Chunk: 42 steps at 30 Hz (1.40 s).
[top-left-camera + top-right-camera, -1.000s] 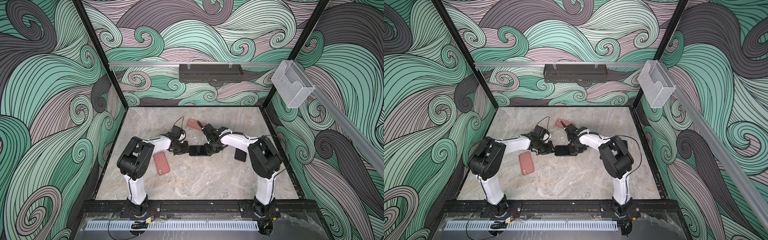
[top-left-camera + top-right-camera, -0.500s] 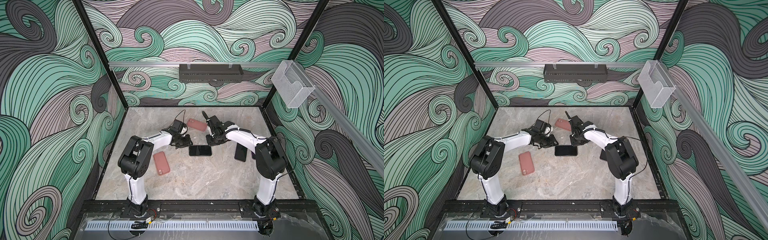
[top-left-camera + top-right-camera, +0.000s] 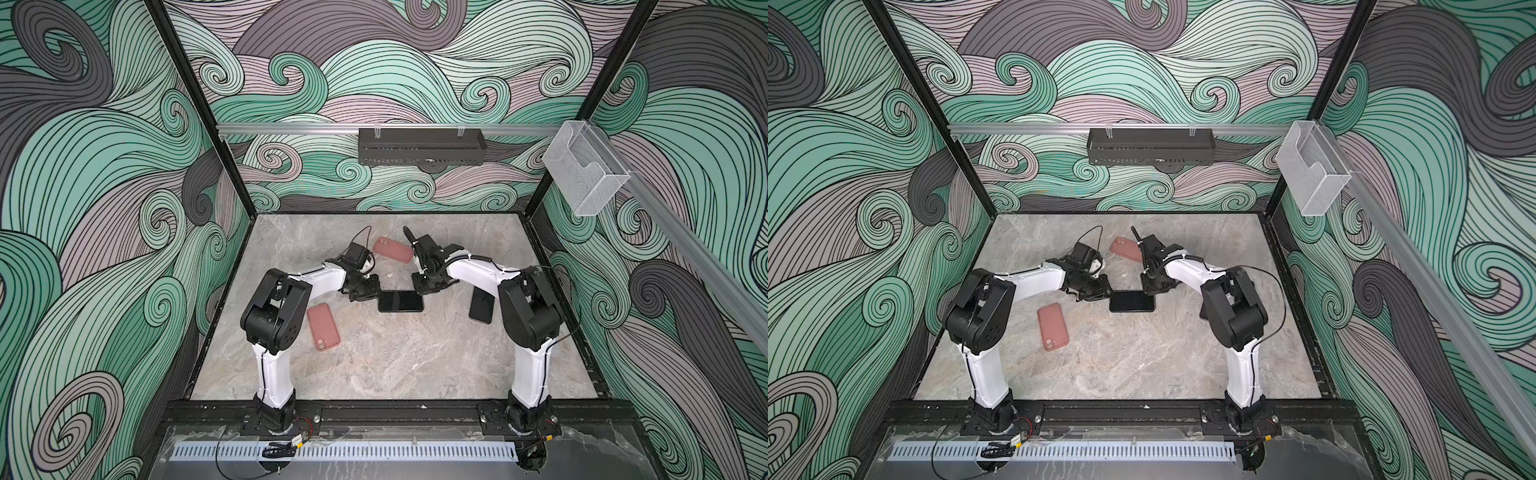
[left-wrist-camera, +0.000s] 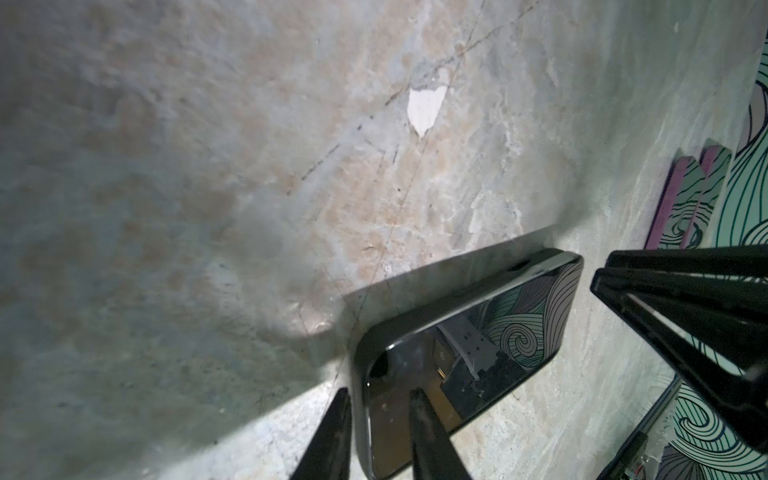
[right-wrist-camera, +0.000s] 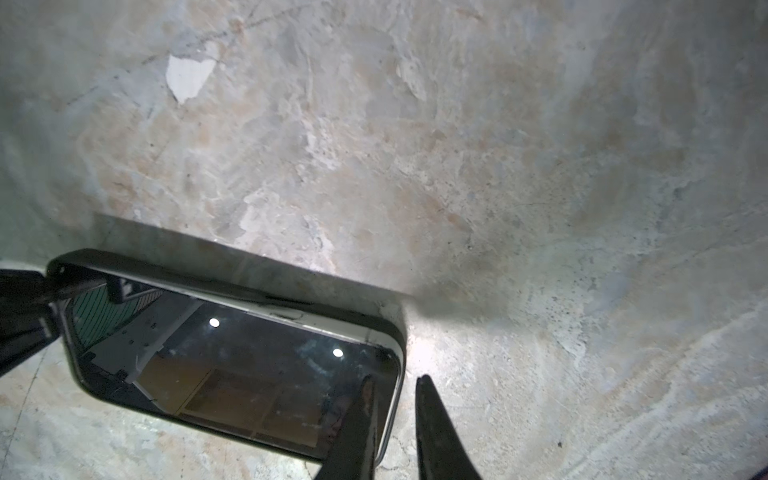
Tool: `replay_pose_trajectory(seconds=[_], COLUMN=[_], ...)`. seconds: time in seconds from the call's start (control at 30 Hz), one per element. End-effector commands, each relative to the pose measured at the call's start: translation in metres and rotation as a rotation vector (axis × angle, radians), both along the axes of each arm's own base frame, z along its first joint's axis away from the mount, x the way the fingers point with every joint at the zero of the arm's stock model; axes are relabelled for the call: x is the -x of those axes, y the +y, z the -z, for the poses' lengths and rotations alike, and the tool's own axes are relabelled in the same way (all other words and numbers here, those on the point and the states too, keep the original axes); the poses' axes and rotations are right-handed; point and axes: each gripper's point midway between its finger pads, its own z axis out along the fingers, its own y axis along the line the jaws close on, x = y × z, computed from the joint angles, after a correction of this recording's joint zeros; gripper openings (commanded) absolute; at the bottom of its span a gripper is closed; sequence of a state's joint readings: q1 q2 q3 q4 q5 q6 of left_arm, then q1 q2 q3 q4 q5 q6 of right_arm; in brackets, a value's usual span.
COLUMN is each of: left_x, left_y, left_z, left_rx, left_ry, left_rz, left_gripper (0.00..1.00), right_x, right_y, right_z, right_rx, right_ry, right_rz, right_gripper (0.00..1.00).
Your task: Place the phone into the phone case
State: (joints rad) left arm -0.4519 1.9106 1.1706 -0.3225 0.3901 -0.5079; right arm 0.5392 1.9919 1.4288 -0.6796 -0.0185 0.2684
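- Marble table (image 3: pixel 374 365) in both top views carries the black phone (image 3: pixel 400 301) (image 3: pixel 1132 301), which lies flat and screen up, outside both pink cases.
- The left gripper (image 3: pixel 375 295) (image 3: pixel 1108 294) sits at the phone's left short end. The right gripper (image 3: pixel 420 291) (image 3: pixel 1148 291) sits at its far right corner.
- The far pink case (image 3: pixel 392 250) lies behind the phone. The near pink case (image 3: pixel 323 326) lies to the phone's front left. Both are well apart from it.
- In a top view a second dark phone (image 3: pixel 482 305) lies to the right of the black phone, beside the right arm.
- In the left wrist view the left gripper (image 4: pixel 379 395) straddles the black phone's (image 4: pixel 469 357) short edge. One finger is over the glass and the other is just off the rim, with a narrow gap between them. I cannot tell whether they pinch the rim. The right gripper (image 4: pixel 600 274) shows at the phone's opposite end, and a white chip (image 4: pixel 424 110) marks the table beyond the phone.
- In the right wrist view the right gripper (image 5: pixel 395 380) likewise straddles a corner of the phone (image 5: pixel 232 361). One finger is on the screen and the other just outside it. They are narrowly parted, and I cannot tell whether they grasp the phone. The left gripper (image 5: pixel 45 291) meets the phone's other end.
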Motion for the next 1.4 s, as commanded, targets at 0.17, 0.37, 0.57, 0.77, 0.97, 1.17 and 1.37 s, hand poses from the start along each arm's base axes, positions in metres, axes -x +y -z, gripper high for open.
replay_pose_trajectory(seconds=[0.17,0.37,0.57,0.77,0.97,1.17,1.37], left_x=[0.000,0.001,0.002,0.002,0.002,0.002,0.002], left_y=[0.001,0.002,0.001,0.000,-0.002,-0.004,-0.005], left_z=[0.009,0.009,0.008,0.007,0.005,0.004,0.001], left_rx=[-0.007,-0.008,-0.003,0.001,0.006,0.011,0.017], left_ry=[0.036,0.038,0.040,0.041,0.040,0.041,0.036], left_rz=[0.009,0.010,0.017,0.020,0.024,0.027,0.032], left_gripper=[0.29,0.30,0.25,0.22,0.22,0.22,0.22], right_x=[-0.008,-0.005,0.001,0.005,0.008,0.012,0.018], right_y=[-0.002,-0.007,-0.014,-0.018,-0.017,-0.020,-0.025], right_z=[0.004,0.012,0.019,0.027,0.034,0.041,0.052], right_rx=[0.016,0.041,0.074,0.102,0.101,0.119,0.149], right_ry=[-0.004,0.022,0.046,0.073,0.095,0.117,0.153], right_rz=[0.008,0.011,0.018,0.015,0.016,0.022,0.037], right_gripper=[0.20,0.21,0.20,0.20,0.20,0.20,0.20])
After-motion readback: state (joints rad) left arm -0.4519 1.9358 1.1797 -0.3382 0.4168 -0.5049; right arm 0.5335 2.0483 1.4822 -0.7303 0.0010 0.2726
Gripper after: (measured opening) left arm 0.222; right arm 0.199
